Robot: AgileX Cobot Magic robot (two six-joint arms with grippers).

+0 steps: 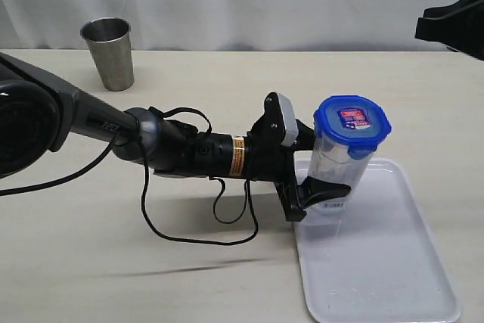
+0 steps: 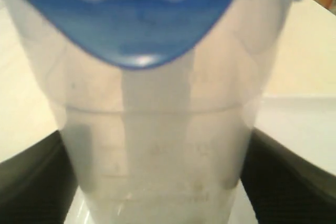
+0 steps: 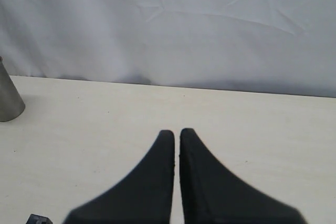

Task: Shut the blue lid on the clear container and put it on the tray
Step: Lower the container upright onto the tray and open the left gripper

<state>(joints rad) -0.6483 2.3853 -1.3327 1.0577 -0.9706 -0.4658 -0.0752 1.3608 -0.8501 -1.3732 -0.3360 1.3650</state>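
Left hand (image 1: 330,179) clamped low on clear container (image 1: 342,163), blue lid (image 1: 352,122) sat on top, container stood at tray's (image 1: 393,277) far-left corner — base contact unclear, right hand (image 3: 177,140) empty — fingers nearly touching, above desk (image 1: 91,247).

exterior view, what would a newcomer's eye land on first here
The blue lid sitting on the tall clear container, near the middle right, stands out first. The left gripper clamps the container low on its sides at the far left corner of the white tray. A steel cup stands alone far back on the left.
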